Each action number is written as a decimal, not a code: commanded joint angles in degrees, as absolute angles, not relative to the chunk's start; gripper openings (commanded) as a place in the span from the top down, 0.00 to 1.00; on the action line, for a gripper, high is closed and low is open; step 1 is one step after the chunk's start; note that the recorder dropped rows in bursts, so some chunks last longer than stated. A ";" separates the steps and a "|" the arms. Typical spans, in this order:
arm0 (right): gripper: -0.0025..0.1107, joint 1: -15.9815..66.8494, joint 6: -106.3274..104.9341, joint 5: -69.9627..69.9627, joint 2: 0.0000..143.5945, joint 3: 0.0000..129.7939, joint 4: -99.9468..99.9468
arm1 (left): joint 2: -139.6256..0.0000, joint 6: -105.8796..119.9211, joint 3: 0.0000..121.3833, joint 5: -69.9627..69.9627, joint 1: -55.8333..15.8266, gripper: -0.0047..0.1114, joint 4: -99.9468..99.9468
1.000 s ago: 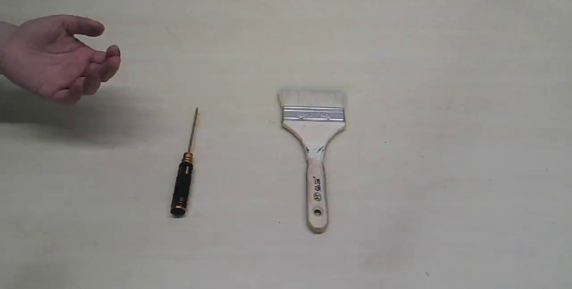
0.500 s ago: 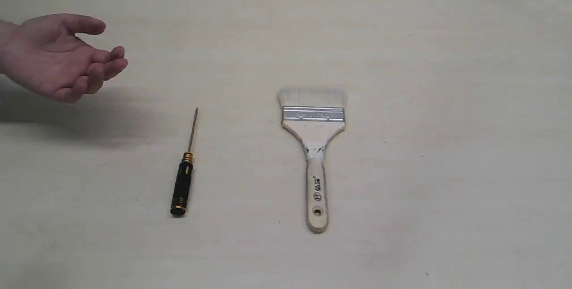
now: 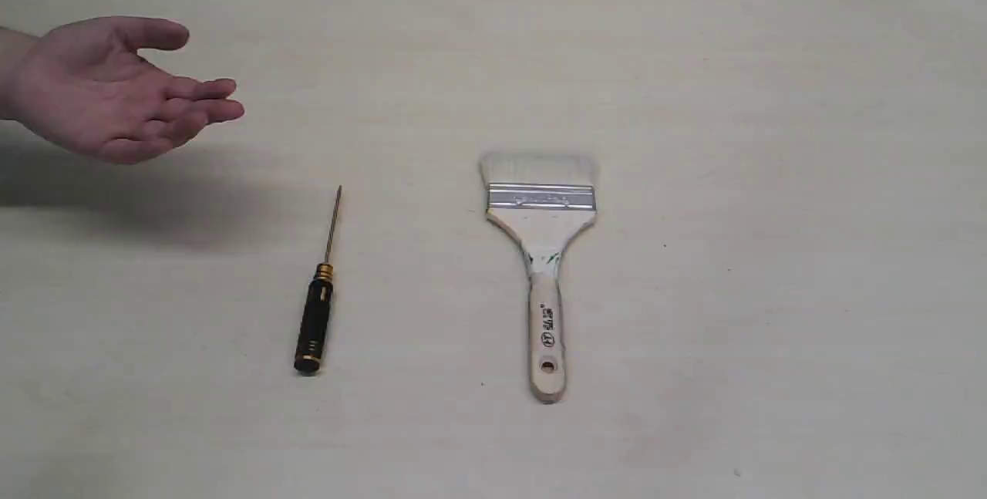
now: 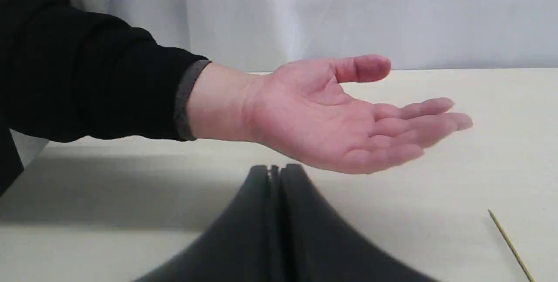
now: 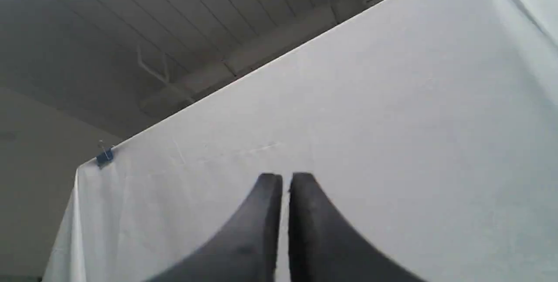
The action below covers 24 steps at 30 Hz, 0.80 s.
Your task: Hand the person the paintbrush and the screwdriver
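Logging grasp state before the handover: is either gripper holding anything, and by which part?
Nothing is held. The left gripper and right gripper are shut and empty; screwdriver and paintbrush lie on the table.

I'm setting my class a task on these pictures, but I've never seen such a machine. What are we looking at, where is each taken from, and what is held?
It is a robot with two arms, each ending in a gripper with a camera at its wrist. The wide picture comes from a separate camera looking down on the table. A screwdriver and a paintbrush lie on it, apart, untouched. A person's hand hovers palm up at the left. The left wrist picture shows the left gripper, shut and empty, facing that hand. The right wrist picture shows the right gripper, shut and empty, aimed at a white cloth.
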State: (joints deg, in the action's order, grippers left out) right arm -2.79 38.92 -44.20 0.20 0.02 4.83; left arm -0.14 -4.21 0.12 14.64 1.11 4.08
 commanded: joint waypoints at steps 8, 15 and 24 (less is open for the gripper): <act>0.94 -3.16 42.99 -33.63 0.00 0.00 3.95 | 0.00 -4.32 0.00 14.31 0.64 0.96 3.83; 0.74 -3.16 71.28 -34.31 3.35 7.19 62.60 | 0.00 -4.32 0.00 14.31 0.64 0.96 3.83; 0.59 -3.16 92.09 -42.65 22.22 28.24 96.65 | 0.00 -4.32 0.00 14.31 0.64 0.96 3.83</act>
